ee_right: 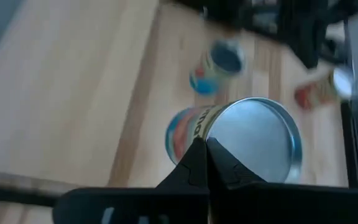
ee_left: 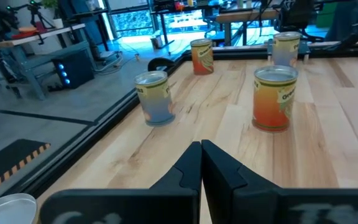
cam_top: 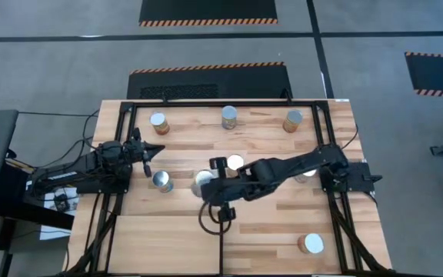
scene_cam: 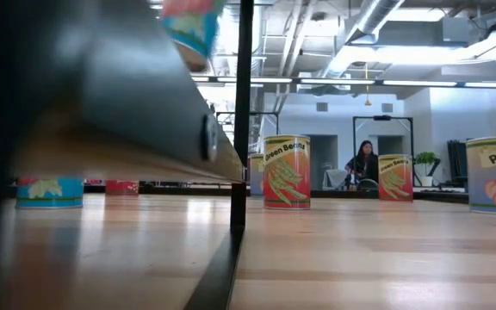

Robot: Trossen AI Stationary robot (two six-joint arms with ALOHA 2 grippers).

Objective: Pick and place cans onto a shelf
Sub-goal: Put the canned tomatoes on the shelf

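Several small cans stand upright on the striped tabletop: three along the far edge (cam_top: 229, 117), one at the left middle (cam_top: 162, 181), one at the near right (cam_top: 311, 244). My right gripper (cam_top: 208, 190) reaches to the table's middle, shut, over a silver-topped can (ee_right: 253, 140) that also shows in the high view (cam_top: 203, 182). My left gripper (cam_top: 148, 150) waits at the left, shut (ee_left: 201, 152). The shelf (cam_top: 168, 242) is the plain pale panel at the near left. My right gripper's shut fingertips (ee_right: 204, 149) stand from above at the rim of the can's silver top (ee_right: 219, 134). They hold it by the rim. The can hangs in the air.
A black frame (cam_top: 221, 246) runs round the table and down its middle. Another can (cam_top: 234, 162) stands just beyond my right arm. In the low view a can's lower part (scene_cam: 188, 34) shows above the shelf's slanting underside (scene_cam: 102, 103). A person (scene_cam: 364, 164) sits far behind.
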